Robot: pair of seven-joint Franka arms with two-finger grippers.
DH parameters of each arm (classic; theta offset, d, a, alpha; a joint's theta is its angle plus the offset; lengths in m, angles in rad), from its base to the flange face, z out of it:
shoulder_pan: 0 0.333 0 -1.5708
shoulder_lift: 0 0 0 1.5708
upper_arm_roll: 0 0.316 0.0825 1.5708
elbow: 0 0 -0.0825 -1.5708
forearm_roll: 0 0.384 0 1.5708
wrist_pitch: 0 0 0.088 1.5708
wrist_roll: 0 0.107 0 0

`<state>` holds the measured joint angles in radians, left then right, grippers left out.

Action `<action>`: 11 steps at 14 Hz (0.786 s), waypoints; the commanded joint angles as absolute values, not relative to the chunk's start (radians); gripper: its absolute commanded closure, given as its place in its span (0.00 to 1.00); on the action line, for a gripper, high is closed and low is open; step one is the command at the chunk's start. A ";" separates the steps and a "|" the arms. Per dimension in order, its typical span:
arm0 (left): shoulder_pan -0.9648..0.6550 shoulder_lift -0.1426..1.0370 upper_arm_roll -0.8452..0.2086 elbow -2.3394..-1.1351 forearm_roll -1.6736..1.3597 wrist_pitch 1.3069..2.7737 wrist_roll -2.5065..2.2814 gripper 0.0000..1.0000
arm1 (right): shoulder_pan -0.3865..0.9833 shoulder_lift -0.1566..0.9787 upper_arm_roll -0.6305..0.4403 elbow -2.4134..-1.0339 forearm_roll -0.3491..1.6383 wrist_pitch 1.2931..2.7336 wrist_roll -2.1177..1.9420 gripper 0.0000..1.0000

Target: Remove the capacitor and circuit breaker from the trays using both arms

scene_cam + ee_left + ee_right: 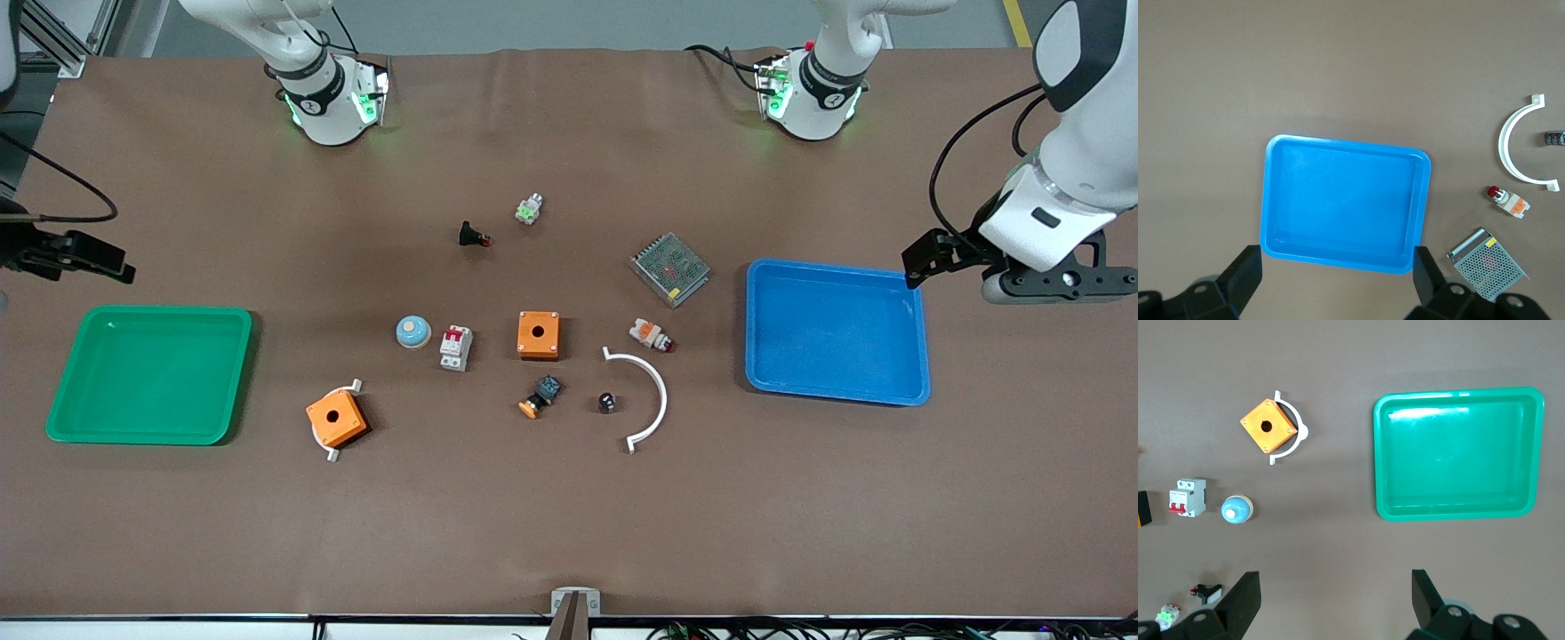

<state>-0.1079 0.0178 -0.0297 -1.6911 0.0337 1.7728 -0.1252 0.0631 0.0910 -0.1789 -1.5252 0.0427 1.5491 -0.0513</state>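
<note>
The capacitor point(607, 402) is a tiny black cylinder lying on the table inside the arc of a white curved bracket point(653, 391); it also shows in the left wrist view point(1553, 139). The breaker point(455, 347), a white block with red levers, lies beside a blue-and-white dome point(412, 332); it also shows in the right wrist view point(1187, 498). My left gripper point(1058, 283) hangs high beside the blue tray point(836, 265), open and empty point(1336, 280). My right gripper point(22, 253) hangs at the right arm's end of the table, open and empty point(1336, 603).
A green tray point(151, 311) lies at the right arm's end. Two orange boxes point(539, 334) point(337, 419), a metal mesh unit point(669, 268), a white-and-orange part point(650, 335), an orange-capped button point(540, 396), a red-tipped black button point(471, 236) and a small green-and-white part point(529, 209) lie mid-table.
</note>
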 commanded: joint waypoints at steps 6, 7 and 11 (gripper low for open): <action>-0.095 0.034 -0.014 -1.599 0.017 1.698 0.020 0.00 | 0.060 -0.098 -0.150 -1.761 0.005 1.643 -0.061 0.00; -0.094 0.055 -0.014 -1.571 0.017 1.697 0.014 0.00 | 0.061 -0.098 -0.149 -1.758 0.005 1.644 -0.061 0.00; -0.092 0.063 -0.014 -1.546 0.014 1.697 0.005 0.00 | 0.061 -0.089 -0.149 -1.738 0.005 1.640 -0.061 0.00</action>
